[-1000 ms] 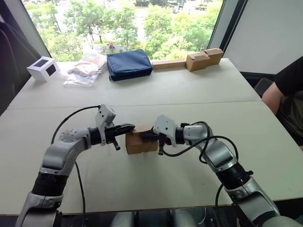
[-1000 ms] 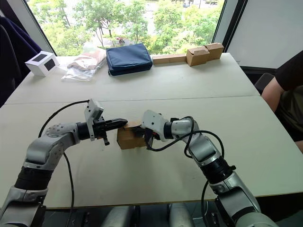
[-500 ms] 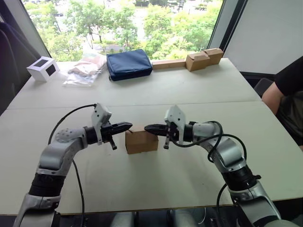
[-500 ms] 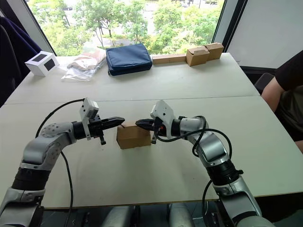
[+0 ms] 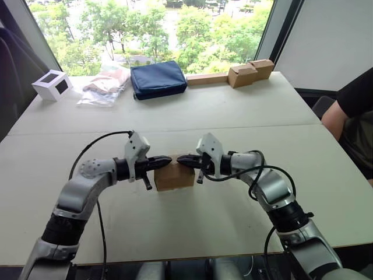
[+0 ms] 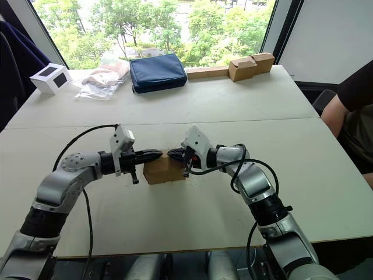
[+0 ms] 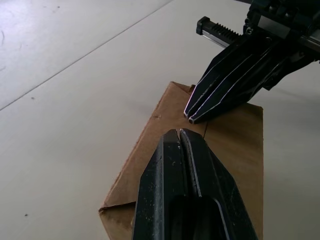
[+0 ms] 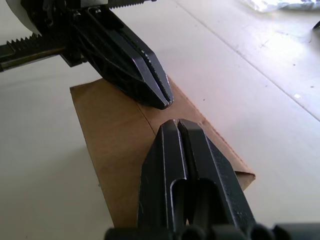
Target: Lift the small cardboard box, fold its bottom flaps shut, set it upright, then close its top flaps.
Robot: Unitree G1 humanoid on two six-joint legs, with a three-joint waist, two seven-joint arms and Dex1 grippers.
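The small cardboard box stands on the bench near the middle of its near half, and its top flaps lie flat, with the seam between them running under both tools. The left gripper comes in from the left and the right gripper from the right — half a second ago they were a little further apart over the box, and now their tips almost meet just above the centre of the lid. In both wrist views the fingers of each gripper are pressed together, holding nothing. I cannot tell if the tips already touch the cardboard or hover just over it. My judgement is that the task is in its last step: the box is already upright, so the bottom must be folded, and the closed tips are placed to press the top flaps down along the seam. One far corner of the lid looks a little raised, so a flap may spring up again — this is the risk.
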